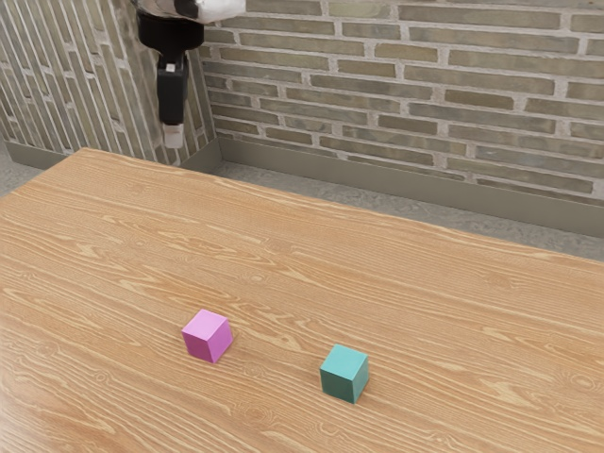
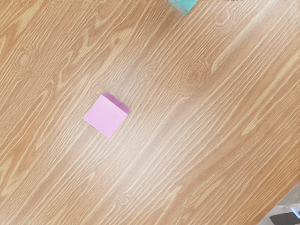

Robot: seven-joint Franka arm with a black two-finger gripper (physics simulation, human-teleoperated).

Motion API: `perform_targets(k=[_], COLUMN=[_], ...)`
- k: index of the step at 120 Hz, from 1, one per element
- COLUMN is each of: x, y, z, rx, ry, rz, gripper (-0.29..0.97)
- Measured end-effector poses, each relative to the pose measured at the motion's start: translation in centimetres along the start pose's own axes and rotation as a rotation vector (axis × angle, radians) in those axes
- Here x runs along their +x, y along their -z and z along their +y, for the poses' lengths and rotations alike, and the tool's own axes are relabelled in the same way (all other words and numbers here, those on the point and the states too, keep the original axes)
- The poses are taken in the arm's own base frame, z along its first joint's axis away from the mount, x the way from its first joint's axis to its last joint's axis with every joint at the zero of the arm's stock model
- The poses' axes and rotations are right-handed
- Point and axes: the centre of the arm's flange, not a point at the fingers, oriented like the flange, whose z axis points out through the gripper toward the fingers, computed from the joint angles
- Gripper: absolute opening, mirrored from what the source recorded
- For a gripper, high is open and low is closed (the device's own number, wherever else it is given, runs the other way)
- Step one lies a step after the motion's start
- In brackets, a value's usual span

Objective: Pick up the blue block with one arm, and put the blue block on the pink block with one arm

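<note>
Exterior view: the gripper hangs high above the table, seen against the wall beyond its far edge. I cannot tell whether it is open or closed. The blue block, teal in hue, sits well away from that far edge, apart from the pink block and far from the gripper. The reach comes first, I judge: travel across, centre over the block, square up to its faces, then descend.

Wrist view: the pink block lies nearer beneath the hand than the blue block.
</note>
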Motion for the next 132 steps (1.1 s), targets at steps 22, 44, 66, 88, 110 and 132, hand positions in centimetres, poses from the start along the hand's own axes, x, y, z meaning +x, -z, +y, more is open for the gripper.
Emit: perform_targets(k=[22,44,66,88,110,132], x=[2.6,5.0,4.7,9.5,10.6,11.3], y=[0.0,-7.1,-14.4,-19.2,-24.4,-27.6], z=[2.4,1.8,2.2,8.3,7.0,3.8], rx=[0.017,-0.106,-0.142,-0.14,-0.196,-0.214], ry=[-0.115,-0.173,-0.155,-0.244,-0.139,-0.006], rz=[0.0,-0.046,-0.044,-0.032,0.005,0.046], gripper=[0.68,0.68,0.68,0.68,0.68,0.68])
